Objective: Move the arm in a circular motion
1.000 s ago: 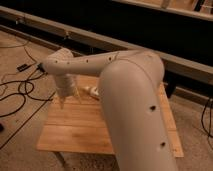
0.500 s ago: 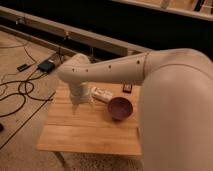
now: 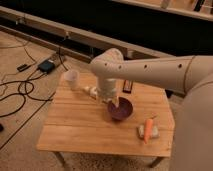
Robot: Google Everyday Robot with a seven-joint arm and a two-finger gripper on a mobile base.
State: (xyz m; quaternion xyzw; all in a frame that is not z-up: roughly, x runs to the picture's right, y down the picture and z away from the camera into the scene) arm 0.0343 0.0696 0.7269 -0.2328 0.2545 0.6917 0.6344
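Over the middle of the wooden worktop point(image 3: 75, 131), the arm point(image 3: 150, 70) reaches in from the right and bends down at its wrist. The hand point(image 3: 112, 102) hangs well above the surface there; it is partly open. Just right of the hand sits a purple bowl point(image 3: 123, 110). A white cup point(image 3: 71, 79) stands to its left, and an orange carrot point(image 3: 148, 128) lies farther right.

The arm point(image 3: 150, 70) is cream-white, built of thick, smooth, rounded tubes dotted with small dark screw holes. It reaches in from the right, runs level to a bent joint, then turns straight down. Its narrow gripper point(image 3: 113, 103) hangs well above the wooden surface point(image 3: 80, 125).
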